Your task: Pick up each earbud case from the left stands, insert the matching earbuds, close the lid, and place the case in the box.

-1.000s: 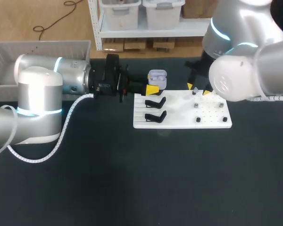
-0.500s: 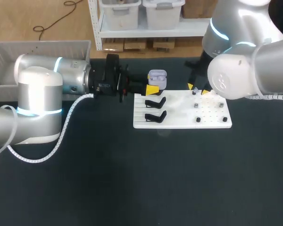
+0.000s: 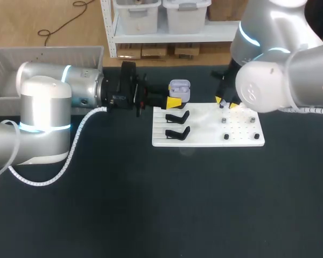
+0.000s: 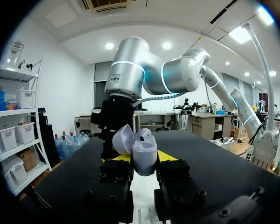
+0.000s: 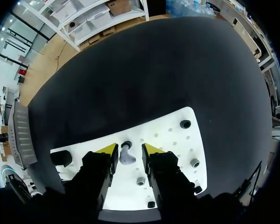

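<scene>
A lavender earbud case [image 3: 179, 89] with its lid up is held above the table's far side, just off the white board [image 3: 204, 141]. My left gripper [image 3: 174, 100] is shut on it. In the left wrist view the case [image 4: 143, 150] sits between the yellow tips of the left gripper [image 4: 144, 157], with an earbud in one well. My right gripper [image 3: 225, 101] hangs over the board's far right part. In the right wrist view a pale earbud [image 5: 126, 158] stands by a peg between the tips of the right gripper [image 5: 129, 149]. Small gaps show on both sides.
Two black stands [image 3: 177, 116] [image 3: 177, 132] sit empty on the board's left part. Several small dark pegs [image 5: 185, 124] [image 5: 194, 163] dot its right part. A pale grey basket [image 3: 21, 62] stands at the far left of the table.
My right gripper's fingers have drawn closer together around the earbud, and the right arm has shifted slightly left. The left arm and the case have not moved.
</scene>
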{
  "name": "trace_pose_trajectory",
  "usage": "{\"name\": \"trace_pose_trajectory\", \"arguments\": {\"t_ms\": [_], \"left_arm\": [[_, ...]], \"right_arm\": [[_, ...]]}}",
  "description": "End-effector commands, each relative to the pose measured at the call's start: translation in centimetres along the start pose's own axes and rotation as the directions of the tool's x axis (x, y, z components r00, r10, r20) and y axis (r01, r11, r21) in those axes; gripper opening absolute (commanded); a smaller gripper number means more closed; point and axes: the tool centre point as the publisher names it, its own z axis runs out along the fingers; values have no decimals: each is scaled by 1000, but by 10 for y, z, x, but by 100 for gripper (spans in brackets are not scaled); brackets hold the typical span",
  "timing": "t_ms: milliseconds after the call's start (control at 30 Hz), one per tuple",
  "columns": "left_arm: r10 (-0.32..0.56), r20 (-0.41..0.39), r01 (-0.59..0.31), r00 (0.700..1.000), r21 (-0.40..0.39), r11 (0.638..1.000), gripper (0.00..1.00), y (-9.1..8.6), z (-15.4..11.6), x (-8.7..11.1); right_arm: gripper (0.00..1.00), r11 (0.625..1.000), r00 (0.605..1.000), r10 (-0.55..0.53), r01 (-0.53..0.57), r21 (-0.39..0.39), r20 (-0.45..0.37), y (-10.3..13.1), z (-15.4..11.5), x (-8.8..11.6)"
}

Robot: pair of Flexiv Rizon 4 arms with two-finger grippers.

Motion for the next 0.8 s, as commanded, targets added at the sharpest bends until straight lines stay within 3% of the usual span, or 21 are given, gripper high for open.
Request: {"name": "trace_pose_trajectory", "arguments": {"t_ms": [33, 800], "left_arm": [[2, 2, -2, 1000, -2, 1000, 0, 0, 0, 1], [2, 2, -2, 1000, -2, 1000, 0, 0, 0, 1]], "right_arm": [[33, 1000, 1000, 0, 0, 2, -7, 2, 2, -4], [30, 1000, 1000, -1, 1, 9, -2, 3, -1, 2]]}}
